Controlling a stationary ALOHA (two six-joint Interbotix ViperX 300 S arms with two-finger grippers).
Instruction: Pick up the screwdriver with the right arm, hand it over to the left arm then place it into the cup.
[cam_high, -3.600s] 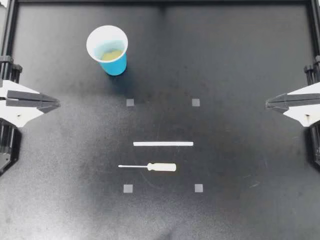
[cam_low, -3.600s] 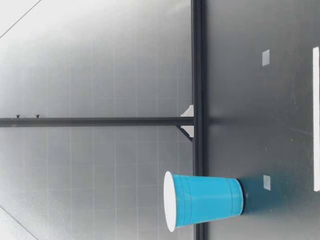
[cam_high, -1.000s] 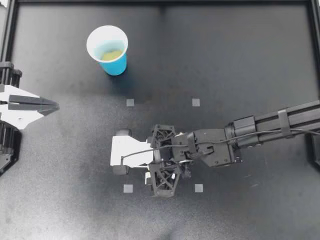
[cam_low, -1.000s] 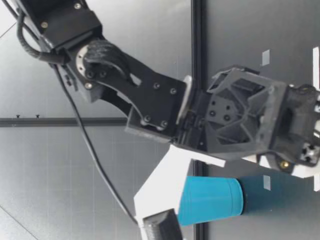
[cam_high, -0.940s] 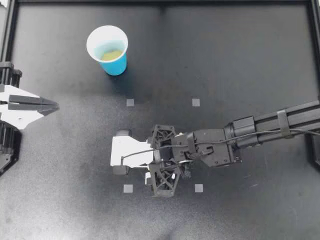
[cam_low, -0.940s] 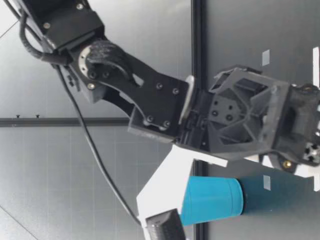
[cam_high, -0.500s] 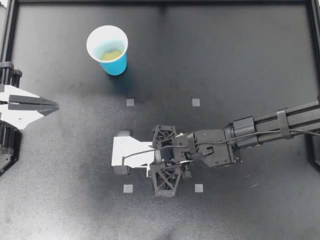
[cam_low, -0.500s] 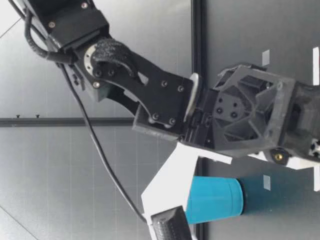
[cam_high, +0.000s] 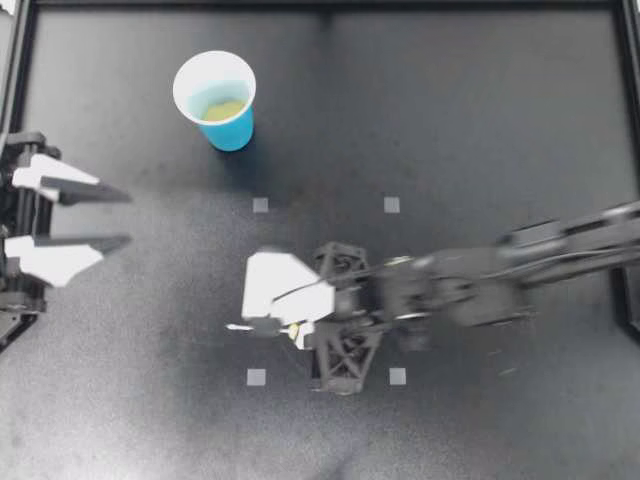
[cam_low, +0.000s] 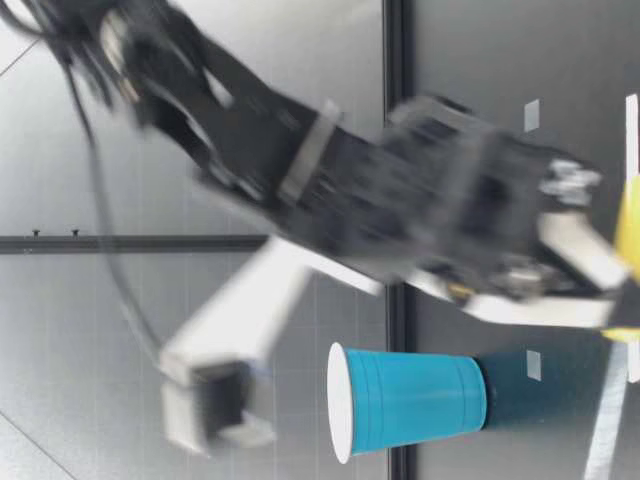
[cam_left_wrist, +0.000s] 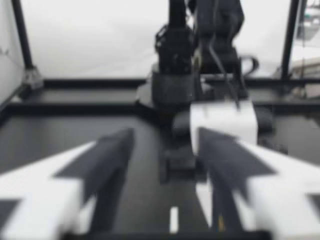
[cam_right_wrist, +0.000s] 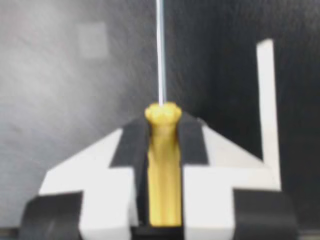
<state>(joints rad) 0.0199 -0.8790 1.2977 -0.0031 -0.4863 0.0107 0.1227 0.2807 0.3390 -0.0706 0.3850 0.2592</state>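
The blue cup (cam_high: 215, 95) stands upright at the far left of the table, seen side-on in the low view as cup (cam_low: 410, 400). My right gripper (cam_high: 272, 322) reaches in to the table's middle and is shut on the screwdriver (cam_high: 240, 327), whose thin shaft pokes out toward the left. The right wrist view shows the yellow handle (cam_right_wrist: 162, 170) pinched between both fingers of the gripper (cam_right_wrist: 162, 127), shaft pointing straight ahead. My left gripper (cam_high: 120, 217) waits at the left edge, open and holding nothing. It is also open in its own view, gripper (cam_left_wrist: 165, 145), facing the right arm.
A white tape strip (cam_right_wrist: 267, 100) lies on the black table beside the right gripper. Small grey square markers (cam_high: 260, 205) (cam_high: 391, 205) (cam_high: 256, 377) (cam_high: 397, 377) frame the middle. A black rail (cam_high: 320, 5) borders the table.
The right gripper has closed on the screwdriver and is now in motion with it, blurred. The left gripper, shut before, has opened part way at the left edge.
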